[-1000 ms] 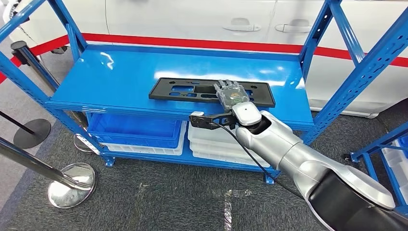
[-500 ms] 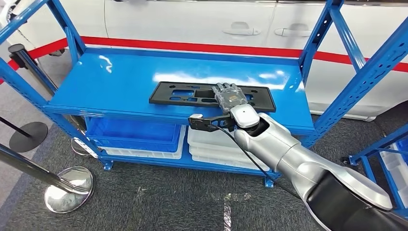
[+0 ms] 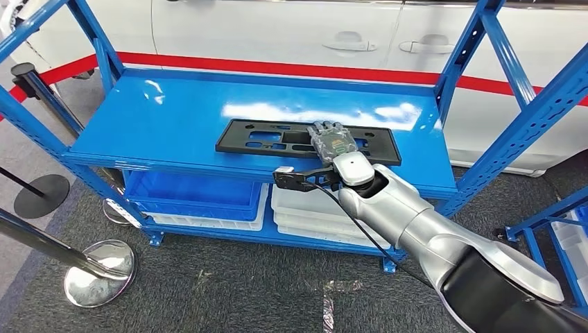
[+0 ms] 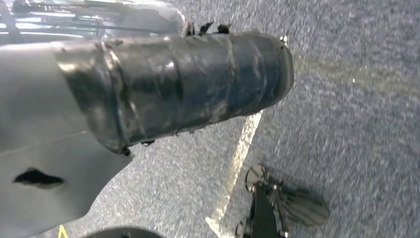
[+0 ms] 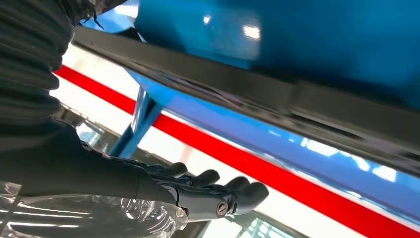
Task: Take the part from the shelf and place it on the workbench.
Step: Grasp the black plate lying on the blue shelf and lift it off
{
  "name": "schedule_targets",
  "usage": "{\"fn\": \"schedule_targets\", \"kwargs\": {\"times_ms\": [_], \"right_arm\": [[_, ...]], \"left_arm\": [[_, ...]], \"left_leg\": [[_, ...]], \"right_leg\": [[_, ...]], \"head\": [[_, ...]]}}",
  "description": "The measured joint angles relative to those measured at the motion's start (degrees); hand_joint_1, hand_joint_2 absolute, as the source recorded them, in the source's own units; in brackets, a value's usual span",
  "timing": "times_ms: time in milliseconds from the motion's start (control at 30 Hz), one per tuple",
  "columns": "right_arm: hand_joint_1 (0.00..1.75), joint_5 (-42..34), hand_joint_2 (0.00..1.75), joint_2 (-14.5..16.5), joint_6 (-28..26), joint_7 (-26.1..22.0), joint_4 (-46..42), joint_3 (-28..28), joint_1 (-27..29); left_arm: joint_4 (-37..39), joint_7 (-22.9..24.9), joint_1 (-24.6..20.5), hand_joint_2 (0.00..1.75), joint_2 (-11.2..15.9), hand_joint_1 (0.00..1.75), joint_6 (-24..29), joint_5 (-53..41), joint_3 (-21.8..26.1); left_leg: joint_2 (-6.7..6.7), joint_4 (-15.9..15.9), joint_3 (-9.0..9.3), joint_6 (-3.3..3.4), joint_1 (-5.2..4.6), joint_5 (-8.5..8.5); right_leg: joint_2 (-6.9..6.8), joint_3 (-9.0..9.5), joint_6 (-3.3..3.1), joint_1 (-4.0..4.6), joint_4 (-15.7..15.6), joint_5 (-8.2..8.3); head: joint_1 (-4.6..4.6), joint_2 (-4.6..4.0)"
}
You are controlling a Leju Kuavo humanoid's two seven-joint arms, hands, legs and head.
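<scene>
Head view: your right hand (image 3: pixel 333 142) lies flat over the black part (image 3: pixel 263 137) on the shelf (image 3: pixel 173 118), fingers extended, not yet grasping, positioned for pickup.

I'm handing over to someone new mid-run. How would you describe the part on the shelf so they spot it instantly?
Find the blue metal shelf in front of the white car. On its top deck, toward the right, lies a flat black plastic panel, long and rectangular with cut-out slots. It is the only black item there, and the right hand is over it.
</scene>
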Motion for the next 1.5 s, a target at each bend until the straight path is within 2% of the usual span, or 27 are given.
{"fn": "schedule_targets", "kwargs": {"times_ms": [67,100,167,233,267,300,333,400,433,567,633,700,733,767,800,867,933,1000,1100,1200,1233,1267,1300,1367,1400,1433,1500], "right_arm": [[0.0,0.1,1.75,0.2,0.0,-0.1,0.2,0.0,0.0],[0.0,0.1,1.75,0.3,0.0,-0.1,0.3,0.0,0.0],[0.0,0.2,1.75,0.5,0.0,-0.2,0.4,0.0,0.0],[0.0,0.2,1.75,0.5,0.0,-0.3,0.6,0.0,0.4],[0.0,0.2,1.75,0.6,0.0,-0.3,0.7,0.0,0.6],[0.0,0.2,1.75,0.6,0.0,-0.3,0.8,0.0,0.7],[0.0,0.3,1.75,0.6,0.0,-0.4,0.9,0.0,0.7],[0.0,0.4,1.75,0.8,-0.1,-0.4,1.0,0.0,0.7],[0.0,0.5,1.75,0.9,-0.2,-0.4,1.1,0.0,0.7],[0.0,0.6,1.75,1.1,-0.3,-0.4,1.3,0.0,0.9],[0.0,0.7,1.75,1.2,-0.3,-0.5,1.4,0.0,1.0],[0.0,0.7,1.75,1.2,-0.3,-0.7,1.6,0.0,1.3],[0.0,0.7,1.75,1.3,-0.3,-0.8,1.6,0.0,1.6],[0.0,0.7,1.75,1.3,-0.4,-0.8,1.7,0.0,1.9],[0.0,0.7,1.75,1.3,-0.4,-0.9,1.8,0.0,2.0],[0.0,0.8,1.75,1.3,-0.6,-0.9,1.9,0.0,2.1],[0.0,0.8,1.75,1.5,-0.8,-0.9,2.0,0.0,2.0],[0.0,0.8,1.75,1.7,-0.9,-0.9,2.1,0.0,2.0],[0.0,0.9,1.75,2.0,-0.9,-1.1,2.2,0.0,1.9],[0.0,0.9,1.75,2.4,-1.0,-1.5,2.4,0.0,2.0],[0.0,0.9,1.75,2.4,-1.0,-1.5,2.4,0.0,2.2],[0.0,0.9,1.75,2.5,-1.0,-1.6,2.5,0.0,2.4],[0.0,0.9,1.75,2.6,-1.1,-1.6,2.6,0.0,2.5],[0.0,0.9,1.75,2.7,-1.2,-1.6,2.6,0.0,2.6],[0.0,0.9,1.75,2.8,-1.3,-1.6,2.7,0.0,2.6],[0.0,0.9,1.75,2.9,-1.3,-1.6,2.7,0.0,2.6],[0.0,0.9,1.75,2.9,-1.4,-1.6,2.7,0.0,2.6]], "left_arm": [[0.0,-0.1,0.0,0.0,-0.1,0.0,-0.1,0.0,0.0],[0.0,-0.2,0.0,0.0,-0.1,0.0,-0.1,0.0,0.0],[0.0,-0.3,0.0,0.0,-0.2,0.0,-0.2,0.0,0.0],[0.0,-0.3,0.1,0.0,-0.2,0.0,-0.2,0.0,0.0],[0.0,-0.3,0.1,0.0,-0.2,0.0,-0.2,0.0,0.0],[0.0,-0.3,0.1,0.0,-0.2,0.0,-0.2,0.0,0.0],[0.0,-0.2,0.1,0.0,-0.2,0.0,-0.2,0.0,0.0],[0.0,-0.1,0.1,0.0,-0.2,0.0,-0.2,-0.1,0.0],[0.0,0.0,0.0,0.0,-0.2,0.0,-0.2,-0.1,0.0],[0.0,0.1,0.0,0.0,-0.2,0.0,-0.2,-0.2,0.0],[0.0,0.1,0.1,0.0,-0.2,0.0,-0.2,-0.2,0.0],[0.0,0.1,0.0,0.0,-0.2,0.0,-0.2,-0.2,0.0],[0.0,0.1,0.0,0.0,-0.2,0.0,-0.1,-0.2,0.0],[0.0,0.2,0.0,0.0,-0.2,0.0,-0.1,-0.2,0.0],[0.0,0.2,0.0,0.0,-0.2,0.0,-0.1,-0.2,0.0],[0.0,0.2,0.1,0.0,-0.2,0.0,-0.1,-0.2,0.0],[0.0,0.2,0.0,0.0,-0.2,0.0,-0.1,-0.2,0.0],[0.0,-0.1,0.0,0.0,-0.3,0.0,-0.1,-0.2,0.0],[0.0,-0.4,0.0,0.0,-0.3,0.0,-0.1,-0.1,0.0],[0.0,-0.6,0.0,0.0,-0.3,0.0,0.0,0.0,0.1],[0.0,-0.6,0.0,0.0,-0.3,0.0,0.1,0.0,0.1],[0.0,-0.6,0.1,0.0,-0.2,0.0,0.1,0.0,0.1],[0.0,-0.6,0.1,0.0,-0.2,0.0,0.2,0.0,0.1],[0.0,-0.5,0.2,0.0,-0.1,0.0,0.2,0.0,0.1],[0.0,-0.4,0.1,0.0,-0.1,0.0,0.3,0.0,0.1],[0.0,-0.4,0.1,0.0,-0.1,0.0,0.3,0.0,0.1],[0.0,-0.4,0.0,0.0,0.0,0.0,0.3,0.0,0.1]], "left_leg": [[0.13,1.0,-0.33,-0.58,0.13,-0.85],[0.21,2.9,-1.2,-0.87,0.18,-1.95],[0.33,9.6,-4.58,-1.38,0.31,-4.78],[0.35,14.6,-7.65,-1.75,0.43,-5.67],[0.36,14.4,-7.95,-1.88,0.52,-4.66],[0.38,12.1,-7.17,-1.96,0.63,-2.72],[0.42,8.4,-5.7,-2.02,0.75,-0.58],[0.37,2.2,-2.75,-1.82,0.61,1.69],[0.32,0.8,-2.06,-1.58,0.45,1.74],[0.23,0.0,-1.35,0.0,0.36,1.41],[0.27,-0.4,-0.81,0.75,0.43,1.41],[0.26,-0.5,-0.58,1.26,0.28,1.19],[0.23,-0.4,-0.47,1.4,0.19,1.06],[0.18,-0.4,-0.33,1.49,0.11,0.91],[0.11,-0.3,-0.16,1.5,0.04,0.75],[-0.02,-0.2,0.18,1.35,-0.08,0.32],[-0.1,0.0,0.25,0.95,-0.21,-0.01],[-0.12,-0.1,0.25,0.44,-0.24,-0.1],[0.04,1.3,-0.31,-0.4,-0.24,-1.48],[0.23,11.1,-5.11,-1.1,-0.04,-5.77],[0.25,14.1,-6.92,-1.31,0.09,-6.41],[0.28,15.3,-7.93,-1.51,0.22,-6.0],[0.31,14.3,-7.88,-1.69,0.39,-4.51],[0.42,7.3,-5.12,-2.06,0.78,-0.12],[0.42,3.7,-3.51,-2.1,0.79,1.26],[0.39,1.5,-2.45,-1.93,0.75,1.87],[0.26,0.4,-1.93,-1.27,0.52,1.5]], "right_leg": [[0.03,0.47,-0.54,-0.23,-0.6,0.13],[0.0,0.74,-0.83,-0.4,-0.9,0.18],[-0.07,1.05,-1.2,-0.46,-1.0,0.04],[-0.1,1.24,-1.34,-0.47,-0.9,-0.23],[-0.09,1.36,-1.31,-0.51,-0.9,-0.4],[-0.06,1.51,-1.21,-0.57,-0.7,-0.63],[-0.03,1.68,-1.02,-0.65,-0.5,-0.91],[0.08,1.8,-0.48,-0.56,-0.2,-1.41],[0.12,1.8,-0.18,-0.49,-0.2,-1.52],[0.06,1.57,0.91,-0.51,0.4,-2.29],[-0.1,-0.65,1.25,-0.56,5.1,-4.72],[-0.16,-4.58,1.36,-0.48,12.5,-7.38],[-0.17,-6.1,1.34,-0.48,14.9,-7.72],[-0.17,-6.73,1.24,-0.46,15.4,-7.04],[-0.17,-6.28,1.04,-0.42,13.7,-5.4],[-0.17,-3.16,0.29,-0.15,6.3,-1.29],[-0.15,-0.55,-0.3,0.27,0.8,0.39],[-0.1,0.06,-0.55,0.47,-0.4,0.19],[-0.14,0.92,-1.12,-0.17,-1.4,0.44],[-0.23,1.58,-1.57,-0.33,-1.8,0.29],[-0.23,1.68,-1.64,-0.34,-1.8,0.15],[-0.23,1.8,-1.63,-0.38,-1.7,-0.02],[-0.2,1.95,-1.57,-0.45,-1.6,-0.22],[-0.09,2.27,-1.19,-0.63,-1.2,-0.83],[-0.02,2.28,-0.9,-0.58,-0.9,-1.15],[0.04,2.21,-0.59,-0.49,-0.7,-1.38],[0.1,2.05,-0.06,-0.24,-0.5,-1.56]], "head": [[-0.08,0.0],[-0.18,0.0],[-0.36,0.0],[-0.36,0.0],[-0.36,0.0],[-0.36,0.0],[-0.36,0.0],[-0.45,0.0],[-0.43,0.0],[-0.25,0.0],[-0.09,0.0],[-0.02,0.0],[-0.02,0.0],[-0.02,0.0],[-0.03,0.0],[-0.04,0.0],[-0.07,0.0],[-0.08,0.0],[-0.18,0.0],[-0.45,0.0],[-0.45,0.0],[-0.44,0.0],[-0.45,0.0],[-0.45,0.0],[-0.56,0.0],[-0.64,0.0],[-0.75,0.0]]}}
